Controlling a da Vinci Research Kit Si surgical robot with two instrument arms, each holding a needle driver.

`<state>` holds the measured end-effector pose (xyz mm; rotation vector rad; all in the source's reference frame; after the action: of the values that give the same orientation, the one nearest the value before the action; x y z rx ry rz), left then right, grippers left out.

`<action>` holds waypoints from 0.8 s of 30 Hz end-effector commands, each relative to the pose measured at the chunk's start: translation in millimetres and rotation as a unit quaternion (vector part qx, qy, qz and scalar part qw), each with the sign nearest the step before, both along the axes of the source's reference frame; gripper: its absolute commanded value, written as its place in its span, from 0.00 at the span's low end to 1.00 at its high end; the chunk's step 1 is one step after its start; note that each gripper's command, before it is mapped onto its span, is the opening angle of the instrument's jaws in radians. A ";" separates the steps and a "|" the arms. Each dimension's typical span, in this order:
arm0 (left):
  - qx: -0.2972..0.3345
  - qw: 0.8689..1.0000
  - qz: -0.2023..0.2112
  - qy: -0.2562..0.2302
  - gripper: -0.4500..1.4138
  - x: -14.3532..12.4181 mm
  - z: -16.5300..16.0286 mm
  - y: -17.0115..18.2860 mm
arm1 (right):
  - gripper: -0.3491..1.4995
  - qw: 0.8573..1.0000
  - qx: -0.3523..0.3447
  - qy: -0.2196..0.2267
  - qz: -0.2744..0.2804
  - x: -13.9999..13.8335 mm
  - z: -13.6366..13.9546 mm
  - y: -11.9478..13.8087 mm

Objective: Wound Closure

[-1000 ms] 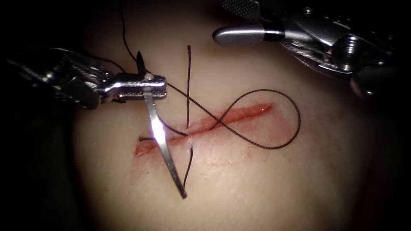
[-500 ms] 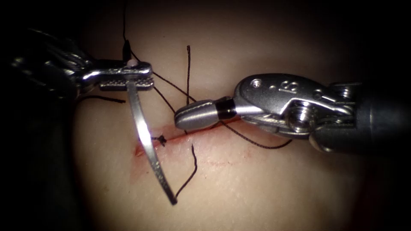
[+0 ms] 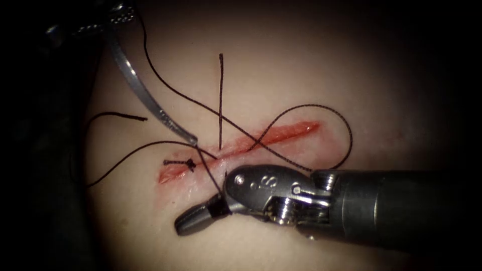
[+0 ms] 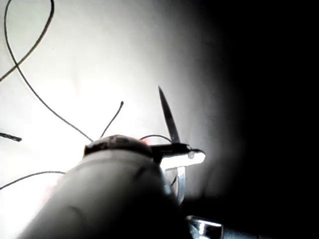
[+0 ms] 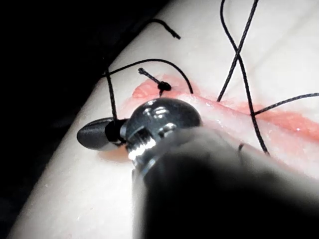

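Pale tissue (image 3: 311, 80), red-edged cut (image 3: 271, 136)

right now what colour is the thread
Black: the thread loops dark across the pale tissue and the red cut, clearest in the endoscope view.

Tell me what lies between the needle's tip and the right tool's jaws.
In the endoscope view, a taut run of thread crosses the cut from needle to right tool.

Endoscope above and in front of the cut (image 3: 241, 145), wrist views very close, sharing thread (image 3: 301, 108)
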<state>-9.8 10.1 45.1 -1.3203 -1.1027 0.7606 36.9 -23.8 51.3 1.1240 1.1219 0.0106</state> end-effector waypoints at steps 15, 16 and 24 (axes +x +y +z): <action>-0.085 0.981 -0.107 0.140 0.00 13.4 1.6 5.6 | 0.00 0.993 0.095 -0.053 -0.042 -6.3 -3.6 -1.5; -0.087 0.978 -0.115 0.153 0.00 14.4 1.6 6.0 | 0.00 0.992 0.098 -0.058 -0.045 -6.8 -3.7 -1.4; -0.093 0.945 -0.180 0.256 0.00 23.4 1.4 8.5 | 0.00 0.986 0.103 -0.117 -0.063 -12.4 -3.6 0.6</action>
<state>14.9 18.8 46.1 -1.3221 -0.3547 0.8748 23.6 -23.2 47.3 1.3364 0.8393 0.1655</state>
